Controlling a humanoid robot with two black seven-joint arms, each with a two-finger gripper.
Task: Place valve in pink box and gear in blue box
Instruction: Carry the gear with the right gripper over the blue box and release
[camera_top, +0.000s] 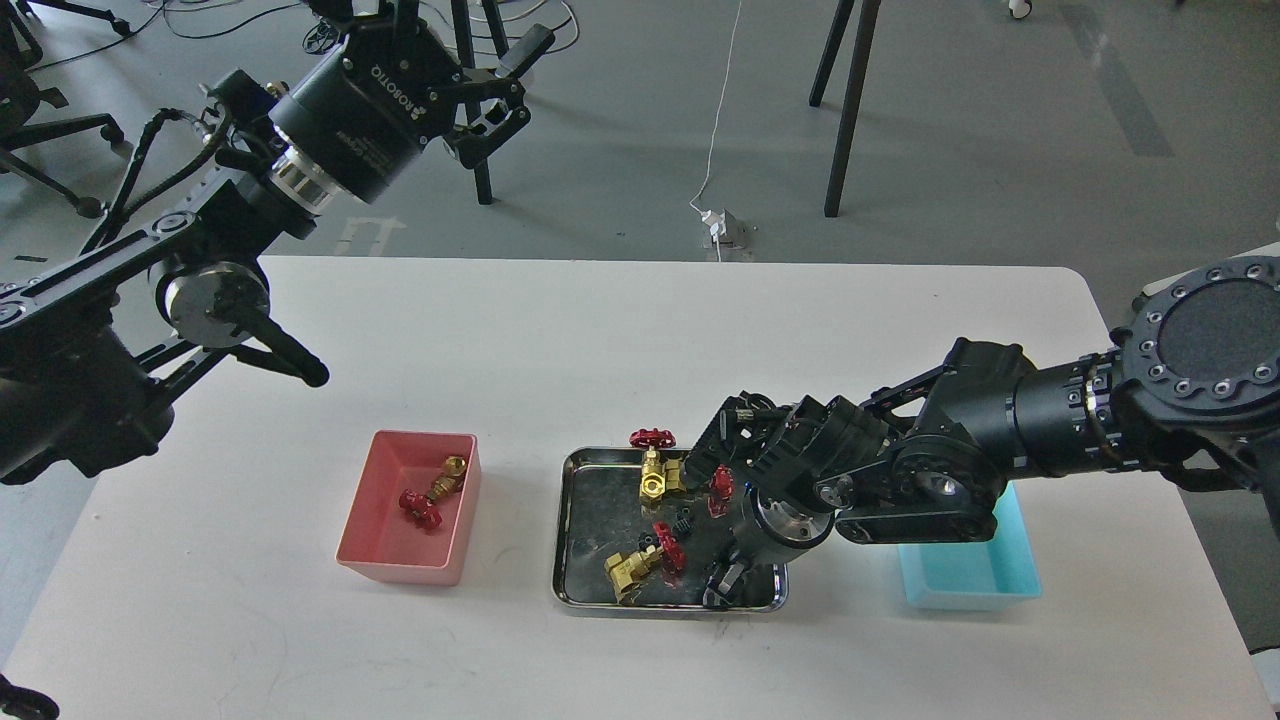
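Right gripper (722, 588) lowered into steel tray (570, 530), left gripper (492, 92) raised

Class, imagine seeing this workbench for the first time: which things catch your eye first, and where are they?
The right gripper reaching low into the steel tray at table centre, among red-wheeled brass valves. Left of it, the pink box already holds one valve. The left gripper hangs high at top left.

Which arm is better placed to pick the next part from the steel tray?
Right. Its pincer hangs low over the steel tray, while the left pincer is raised high, far from the tray.
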